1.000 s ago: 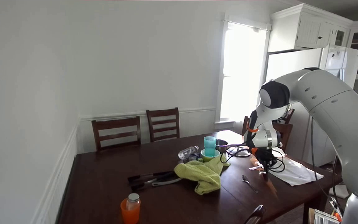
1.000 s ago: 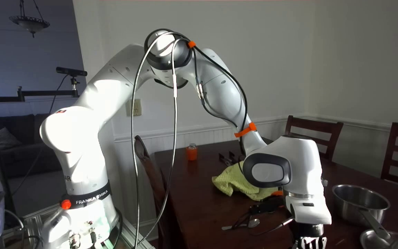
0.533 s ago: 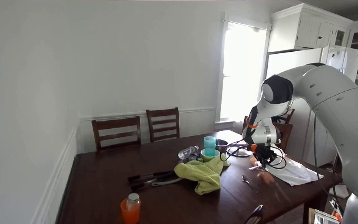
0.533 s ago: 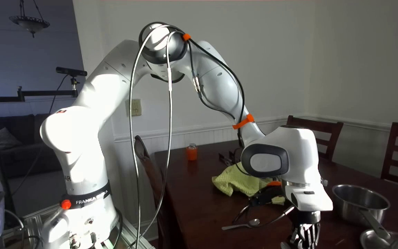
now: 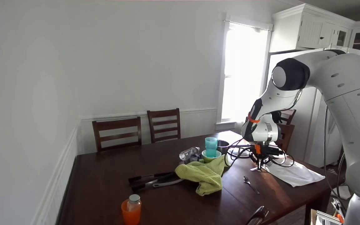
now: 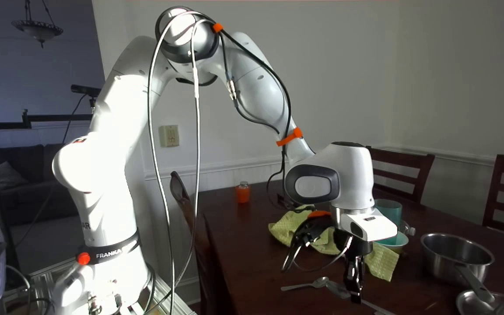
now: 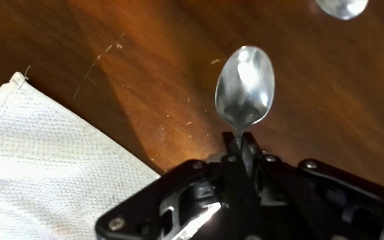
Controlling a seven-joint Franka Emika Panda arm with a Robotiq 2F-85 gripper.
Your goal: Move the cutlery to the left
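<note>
The cutlery shows as silvery spoons. My gripper (image 7: 238,136) is shut on the neck of a spoon (image 7: 245,85), whose bowl sticks out ahead of the fingertips. In an exterior view the gripper (image 6: 355,298) points down, with the held spoon's bowl (image 6: 337,288) just left of it. I cannot tell its exact height above the table. Another spoon (image 5: 250,184) lies on the table; it shows in an exterior view (image 6: 302,287), and its bowl tip (image 7: 344,7) at the wrist view's top right. In an exterior view the gripper (image 5: 259,169) stands behind this spoon.
A white cloth (image 7: 45,160) lies beside the gripper. A yellow-green cloth (image 5: 203,176) covers part of black-handled tools (image 5: 150,178). A teal cup (image 5: 211,147), a bottle (image 5: 188,153), a pot (image 6: 449,258), a lid (image 6: 473,304) and an orange cup (image 5: 131,214) stand around.
The gripper has moved left in both exterior views, and the arm's elbow has risen. The held spoon's bowl now shows clearly beside the lying spoon. The lying spoon has not moved.
</note>
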